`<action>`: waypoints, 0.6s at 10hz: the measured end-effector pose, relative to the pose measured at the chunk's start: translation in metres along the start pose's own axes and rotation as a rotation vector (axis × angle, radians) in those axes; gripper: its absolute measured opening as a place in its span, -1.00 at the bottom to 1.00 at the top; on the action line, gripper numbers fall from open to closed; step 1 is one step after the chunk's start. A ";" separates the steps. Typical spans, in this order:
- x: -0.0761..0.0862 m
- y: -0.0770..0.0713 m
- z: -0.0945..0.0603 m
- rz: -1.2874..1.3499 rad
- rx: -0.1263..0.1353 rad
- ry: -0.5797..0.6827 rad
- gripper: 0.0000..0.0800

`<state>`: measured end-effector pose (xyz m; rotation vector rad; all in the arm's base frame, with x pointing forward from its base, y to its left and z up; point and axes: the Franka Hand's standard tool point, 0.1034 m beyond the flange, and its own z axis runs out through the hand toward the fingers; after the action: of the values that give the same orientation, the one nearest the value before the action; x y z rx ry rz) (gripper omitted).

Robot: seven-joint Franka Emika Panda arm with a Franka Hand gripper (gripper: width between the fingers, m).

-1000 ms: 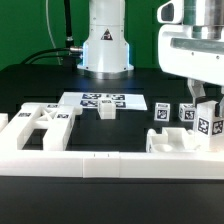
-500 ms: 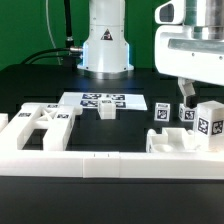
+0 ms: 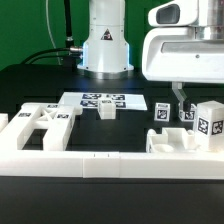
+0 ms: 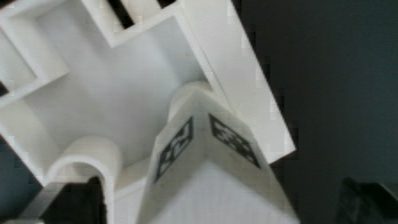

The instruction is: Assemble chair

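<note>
Chair parts lie on the black table. A blocky white leg (image 3: 207, 122) with square tags stands upright on a flat white chair piece (image 3: 170, 141) at the exterior view's right. My gripper (image 3: 197, 96) hangs just above the leg, open, holding nothing. One dark fingertip (image 3: 181, 97) shows beside the leg, apart from it. The wrist view looks straight down on the tagged leg (image 4: 205, 150) and the white framed piece (image 4: 125, 60) under it; my fingers show at its bottom edges.
A cross-braced white chair piece (image 3: 45, 120) lies at the exterior view's left. The marker board (image 3: 100, 100) lies mid-table with a small white block (image 3: 106, 111) on its near edge. Two small tagged pieces (image 3: 160, 112) stand behind the leg. A long white rail (image 3: 90, 160) runs along the front. The robot base (image 3: 105, 45) stands behind.
The jaws have opened and let go of the tagged leg, which stays upright. The gripper has stayed in about the same place.
</note>
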<state>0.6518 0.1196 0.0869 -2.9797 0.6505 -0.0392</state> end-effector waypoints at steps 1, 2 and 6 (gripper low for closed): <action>-0.001 0.000 0.000 -0.083 -0.002 -0.004 0.62; 0.000 0.000 0.000 -0.190 -0.002 -0.003 0.62; -0.001 -0.001 0.000 -0.560 -0.003 -0.003 0.62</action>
<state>0.6514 0.1203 0.0867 -3.0556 -0.1989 -0.0710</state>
